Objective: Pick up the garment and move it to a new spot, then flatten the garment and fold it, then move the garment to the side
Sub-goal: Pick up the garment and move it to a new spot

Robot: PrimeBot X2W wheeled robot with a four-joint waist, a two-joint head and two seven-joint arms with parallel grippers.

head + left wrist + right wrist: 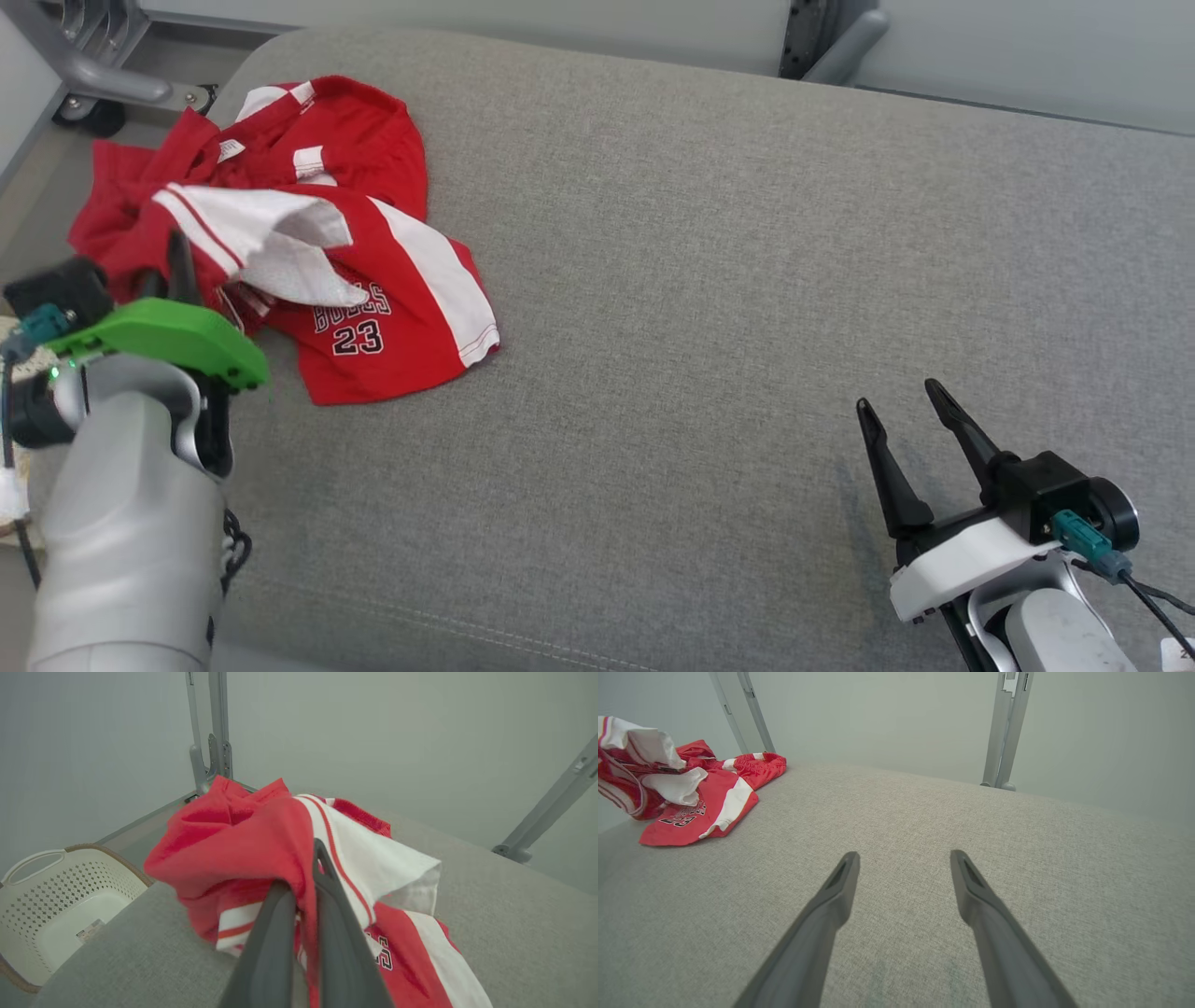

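Gripping fold of crumpled red-and-white cloth jersey (401, 345) in clamped left tool (301, 872) for lifting; holding right tool (898, 397) spread, idle, well aside.

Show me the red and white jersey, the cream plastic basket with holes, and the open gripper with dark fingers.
red and white jersey (373, 373): head view, red cloth below the number
cream plastic basket with holes (93, 877): left wrist view, its perforated wall
right gripper (897, 393): head view, midway between its open fingertips
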